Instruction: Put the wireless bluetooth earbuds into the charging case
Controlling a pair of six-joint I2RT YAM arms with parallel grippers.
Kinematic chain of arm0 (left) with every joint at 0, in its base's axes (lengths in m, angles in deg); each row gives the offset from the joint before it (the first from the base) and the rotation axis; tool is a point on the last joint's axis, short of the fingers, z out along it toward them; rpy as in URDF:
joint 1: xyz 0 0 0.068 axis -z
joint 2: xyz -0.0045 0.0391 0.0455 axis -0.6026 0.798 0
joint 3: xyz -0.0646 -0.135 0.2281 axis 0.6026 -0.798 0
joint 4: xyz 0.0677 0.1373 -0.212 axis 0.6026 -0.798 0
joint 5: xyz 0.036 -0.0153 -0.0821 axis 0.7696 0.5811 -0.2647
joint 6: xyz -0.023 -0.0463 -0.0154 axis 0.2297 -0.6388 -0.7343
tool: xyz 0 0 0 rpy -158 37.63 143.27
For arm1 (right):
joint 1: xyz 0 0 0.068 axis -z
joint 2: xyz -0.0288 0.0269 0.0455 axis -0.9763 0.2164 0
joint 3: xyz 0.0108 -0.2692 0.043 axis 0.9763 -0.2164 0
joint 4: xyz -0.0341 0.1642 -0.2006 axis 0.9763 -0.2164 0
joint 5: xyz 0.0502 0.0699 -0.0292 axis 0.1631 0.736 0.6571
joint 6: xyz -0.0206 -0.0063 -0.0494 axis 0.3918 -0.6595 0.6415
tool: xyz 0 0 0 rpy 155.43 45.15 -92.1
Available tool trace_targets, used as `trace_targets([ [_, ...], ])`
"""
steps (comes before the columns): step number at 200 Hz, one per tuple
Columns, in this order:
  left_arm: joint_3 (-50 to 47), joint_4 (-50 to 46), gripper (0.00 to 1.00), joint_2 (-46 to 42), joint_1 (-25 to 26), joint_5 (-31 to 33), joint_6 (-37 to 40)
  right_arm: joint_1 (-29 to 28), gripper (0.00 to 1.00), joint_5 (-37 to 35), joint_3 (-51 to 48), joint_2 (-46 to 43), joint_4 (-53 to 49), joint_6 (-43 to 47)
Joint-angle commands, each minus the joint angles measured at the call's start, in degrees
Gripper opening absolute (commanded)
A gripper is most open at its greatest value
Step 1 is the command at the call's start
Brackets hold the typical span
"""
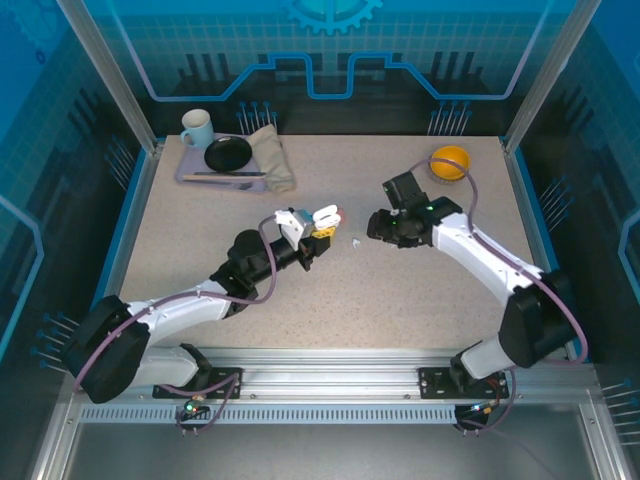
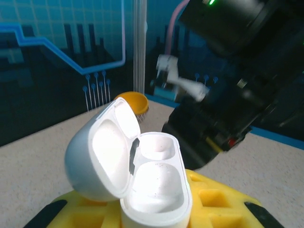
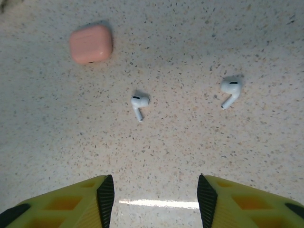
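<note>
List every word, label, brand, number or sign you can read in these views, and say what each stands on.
No readable text anywhere.
white case, lid open: plain inside, no brand or marking.
pink case: plain on the face shown.
white earbuds: no legible marks.
gear emblem on the backdrop: a graphic with circuit lines, no letters.
mug: too small to tell.

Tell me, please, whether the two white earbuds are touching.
Apart. The right wrist view shows bare table between the earbud nearer the pink case and the other earbud.
</note>
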Motion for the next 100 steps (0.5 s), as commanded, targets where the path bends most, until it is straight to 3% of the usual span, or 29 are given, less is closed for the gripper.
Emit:
trace_targets([
  [1, -1.9, 10.4, 0.00, -0.1, 0.5, 4.4, 2.1, -2.2, 0.54, -3.8, 5.2, 5.0, -2.7, -3.4],
  [33, -3.4, 11.0, 0.00, -2.5, 0.4, 6.4, 3.7, -3.9, 0.60, -5.2, 11.3, 13.9, -5.7, -6.2],
  [100, -4.7, 8.9, 0.00, -8.4, 0.4, 7.2, 4.9, -5.2, 0.62, -7.1, 20.4, 27.0, -10.3, -9.8],
])
